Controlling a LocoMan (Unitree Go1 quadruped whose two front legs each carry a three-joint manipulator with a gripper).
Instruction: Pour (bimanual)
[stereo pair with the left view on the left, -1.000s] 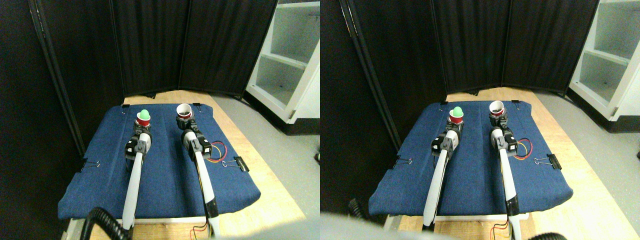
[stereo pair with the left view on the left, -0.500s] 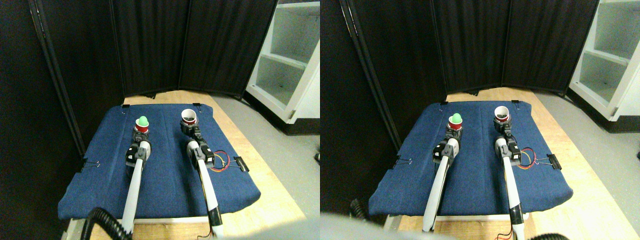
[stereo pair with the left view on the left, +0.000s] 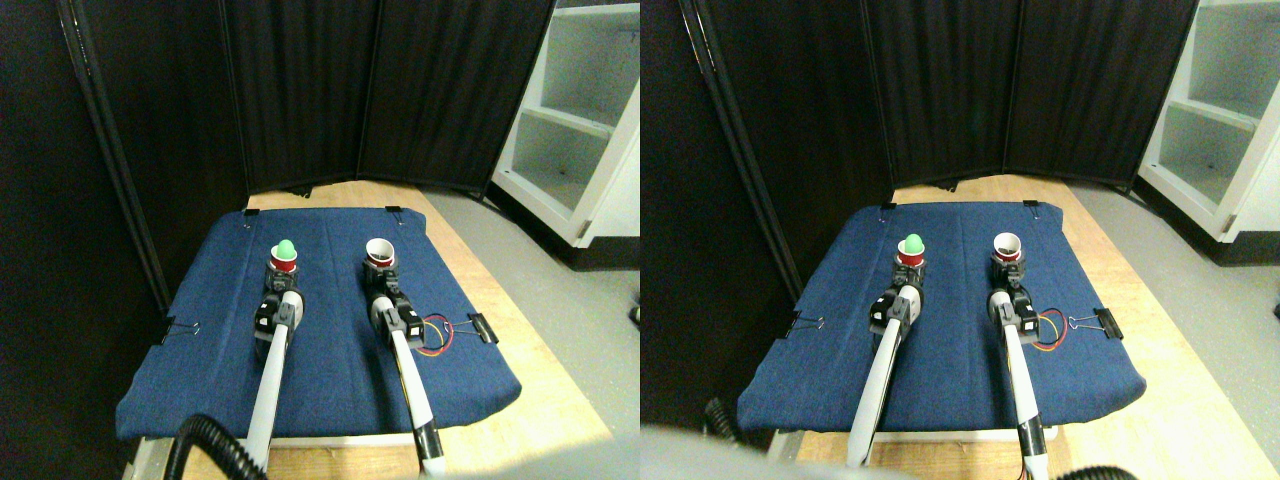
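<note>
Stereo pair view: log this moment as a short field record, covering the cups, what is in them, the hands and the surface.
left cup: red cup at the left hand, upright
left cup contents: green ball sitting at the rim
right cup: red cup with white inside at the right hand, upright
right cup contents: none
surface: blue cloth clipped over a wooden table
pour: already done

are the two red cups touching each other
Apart. The stereo pair view shows bare blue cloth between the cup with the green ball and the empty cup.
</note>
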